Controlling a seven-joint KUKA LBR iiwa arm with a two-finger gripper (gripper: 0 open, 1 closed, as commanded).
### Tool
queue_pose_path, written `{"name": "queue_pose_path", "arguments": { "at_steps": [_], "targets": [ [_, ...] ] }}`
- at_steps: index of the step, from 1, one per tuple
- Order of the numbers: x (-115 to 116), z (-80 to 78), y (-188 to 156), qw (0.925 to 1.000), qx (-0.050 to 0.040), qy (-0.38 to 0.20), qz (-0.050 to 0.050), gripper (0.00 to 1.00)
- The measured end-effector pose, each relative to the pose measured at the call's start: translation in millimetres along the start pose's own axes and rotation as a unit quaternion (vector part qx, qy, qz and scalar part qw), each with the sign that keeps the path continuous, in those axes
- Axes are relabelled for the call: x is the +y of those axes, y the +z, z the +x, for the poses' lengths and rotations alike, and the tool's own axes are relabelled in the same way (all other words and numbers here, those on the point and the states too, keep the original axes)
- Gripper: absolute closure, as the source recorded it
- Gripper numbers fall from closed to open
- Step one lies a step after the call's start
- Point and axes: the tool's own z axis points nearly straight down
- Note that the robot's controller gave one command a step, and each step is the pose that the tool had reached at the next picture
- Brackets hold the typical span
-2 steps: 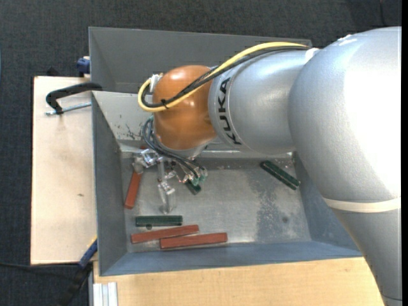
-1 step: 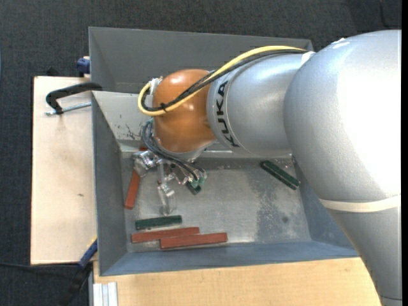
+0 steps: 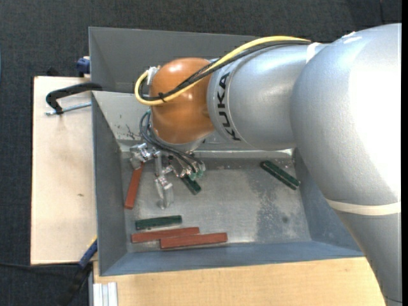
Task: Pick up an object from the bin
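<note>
The arm (image 3: 268, 101) bears the lettering "KUKA".

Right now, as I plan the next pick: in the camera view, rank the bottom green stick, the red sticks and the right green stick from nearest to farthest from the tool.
1. The bottom green stick, lying just below the tool.
2. The red sticks, side by side along the bin's bottom wall, past that green one.
3. The right green stick, far off at the bin's right side.

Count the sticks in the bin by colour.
Red sticks: 3, one slanted at the left, two low in the view.
Green sticks: 3, one above those two, one at the right, one partly hidden beside the gripper.
Total: 6
</note>
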Motion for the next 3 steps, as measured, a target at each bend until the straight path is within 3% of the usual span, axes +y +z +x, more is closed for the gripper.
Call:
{"name": "queue_pose_path", "arguments": {
  "at_steps": [1, 2, 3],
  "targets": [
    [10.6, -3.6, -4.2, 0.9945, 0.0026, -0.105, -0.001, 0.0],
    [2.2, -14.4, 9.7, 0.9666, 0.0014, -0.256, -0.001, 0.0],
    [20.9, 1.0, 23.6, 0.9194, 0.0043, -0.393, -0.003, 1.0]
  ]
}}
